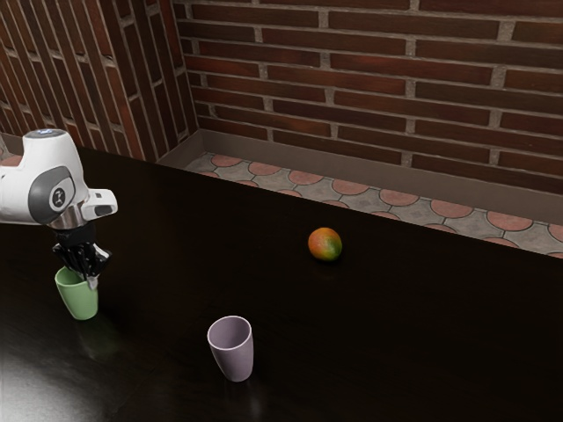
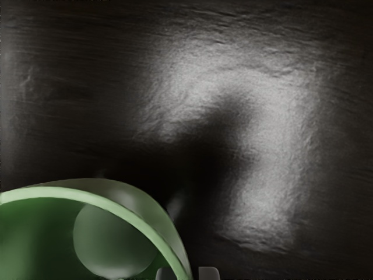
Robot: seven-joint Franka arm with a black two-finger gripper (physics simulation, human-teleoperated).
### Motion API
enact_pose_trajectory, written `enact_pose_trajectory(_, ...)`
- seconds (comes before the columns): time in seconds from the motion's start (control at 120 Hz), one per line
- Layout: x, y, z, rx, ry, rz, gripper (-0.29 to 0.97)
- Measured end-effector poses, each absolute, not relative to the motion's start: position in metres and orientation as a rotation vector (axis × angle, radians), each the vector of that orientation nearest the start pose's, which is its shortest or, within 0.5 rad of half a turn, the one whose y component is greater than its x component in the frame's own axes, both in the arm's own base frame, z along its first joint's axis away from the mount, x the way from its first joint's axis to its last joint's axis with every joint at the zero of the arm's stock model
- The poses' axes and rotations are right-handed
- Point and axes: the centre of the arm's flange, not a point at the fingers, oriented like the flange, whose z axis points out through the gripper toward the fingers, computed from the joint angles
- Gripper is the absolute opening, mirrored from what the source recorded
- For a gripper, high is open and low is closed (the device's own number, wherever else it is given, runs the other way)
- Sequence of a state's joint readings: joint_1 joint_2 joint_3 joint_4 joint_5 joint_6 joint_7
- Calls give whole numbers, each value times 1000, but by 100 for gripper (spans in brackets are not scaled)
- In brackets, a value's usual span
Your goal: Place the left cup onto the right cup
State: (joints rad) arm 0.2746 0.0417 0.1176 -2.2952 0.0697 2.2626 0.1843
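Gripper (image 1: 88, 279) pinches green cup (image 1: 77, 301) by its wall, exterior view's left; lift vertically, keep level, centre over purple cup (image 1: 230, 350).

Dark wooden table (image 1: 396, 352) bearing three things, well apart: green plastic cup (image 1: 75, 303) at the exterior view's left, beneath the black two-finger gripper (image 1: 88, 277); lilac plastic cup (image 1: 230, 348) central, nearest the camera; round orange-green fruit (image 1: 325, 244) behind it, rightward.

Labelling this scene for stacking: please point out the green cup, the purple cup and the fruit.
green cup (image 1: 75, 303), exterior view, on its outer side wall.
purple cup (image 1: 233, 356), exterior view, on its outer side wall.
fruit (image 1: 325, 244), exterior view, on the middle of its skin.
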Motion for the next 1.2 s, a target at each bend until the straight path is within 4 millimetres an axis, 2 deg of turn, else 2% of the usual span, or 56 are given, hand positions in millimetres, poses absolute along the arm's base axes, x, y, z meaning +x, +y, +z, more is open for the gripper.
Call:
enact_pose_trajectory(0.242, 465, 206, 328, -3062, -231, 156, -10)
enact_pose_trajectory(0.342, 463, 208, 335, -3057, -236, 145, -10)
enact_pose_trajectory(0.492, 459, 207, 367, -3049, -247, 82, -11)
enact_pose_trajectory(0.558, 460, 199, 383, -3051, -236, 49, -11)
enact_pose_trajectory(0.708, 466, 144, 427, -3059, -117, -30, -11)
enact_pose_trajectory(0.85, 465, 81, 462, -3067, -16, -68, -11)
enact_pose_trajectory(1.05, 466, 18, 485, -3065, 44, -55, -11)
enact_pose_trajectory(1.2, 466, -47, 492, -3059, 105, -38, -11)
